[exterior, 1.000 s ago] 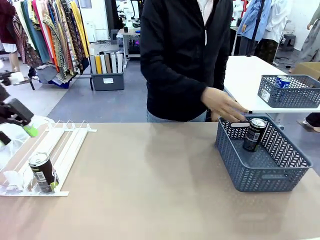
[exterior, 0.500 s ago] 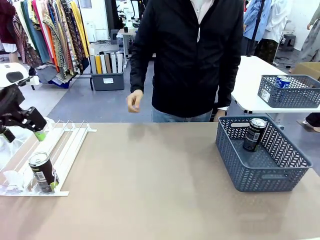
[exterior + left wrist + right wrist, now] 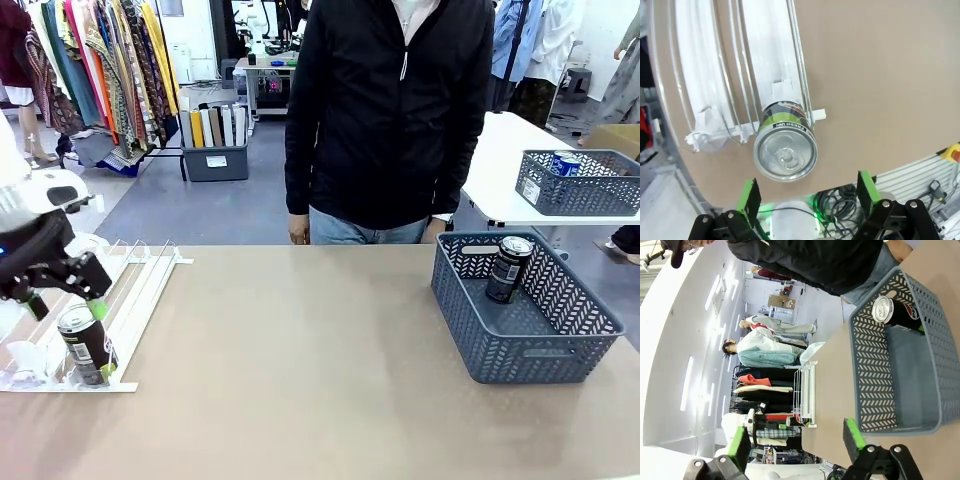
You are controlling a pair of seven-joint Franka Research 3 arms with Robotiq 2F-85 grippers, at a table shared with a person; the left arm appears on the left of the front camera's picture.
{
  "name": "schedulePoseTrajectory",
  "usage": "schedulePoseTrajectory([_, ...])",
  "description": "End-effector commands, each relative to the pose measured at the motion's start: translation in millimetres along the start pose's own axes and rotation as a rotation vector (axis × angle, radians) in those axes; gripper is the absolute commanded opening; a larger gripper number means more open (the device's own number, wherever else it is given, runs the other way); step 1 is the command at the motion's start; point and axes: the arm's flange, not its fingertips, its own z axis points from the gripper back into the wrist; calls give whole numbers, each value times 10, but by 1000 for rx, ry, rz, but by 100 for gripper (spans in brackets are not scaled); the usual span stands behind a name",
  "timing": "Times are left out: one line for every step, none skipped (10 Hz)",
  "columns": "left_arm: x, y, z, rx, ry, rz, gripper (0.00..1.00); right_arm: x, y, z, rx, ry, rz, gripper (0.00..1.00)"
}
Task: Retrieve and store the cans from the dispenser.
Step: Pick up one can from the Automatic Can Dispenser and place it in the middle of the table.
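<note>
Can [image 3: 785, 152] just beneath left gripper [image 3: 808, 190]

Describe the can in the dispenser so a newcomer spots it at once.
At the table's left end lies the white railed dispenser. One can stands at its low near end. It carries green marks, like the black can in the grey-blue basket at the right.

Three cans are sitting out: a green-marked can [image 3: 85, 343] in the single dispenser [image 3: 140, 285], a black can [image 3: 509, 268] in the near basket [image 3: 520, 350], and a blue can [image 3: 566, 163] in the far basket [image 3: 585, 195].
</note>
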Motion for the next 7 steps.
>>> schedulePoseTrajectory([62, -20, -78, 24, 11, 48, 100, 5, 24, 9, 9, -4, 0, 100])
schedulePoseTrajectory([80, -19, -125, 32, 21, 60, 100, 5, 24, 9, 9, -4, 0, 100])
schedulePoseTrajectory([113, -21, -196, 46, 24, 63, 100, 5, 24, 9, 9, -4, 0, 100])
schedulePoseTrajectory([133, -15, -250, 41, 12, 68, 100, 5, 24, 9, 9, -4, 0, 100])
schedulePoseTrajectory([175, -12, -304, 47, -8, 73, 100, 5, 24, 9, 9, -4, 0, 100])
schedulePoseTrajectory([191, 5, -344, 81, -14, 94, 100, 5, 24, 9, 9, -4, 0, 100])
schedulePoseTrajectory([205, 18, -366, 88, -17, 96, 100, 5, 24, 9, 9, -4, 0, 100])
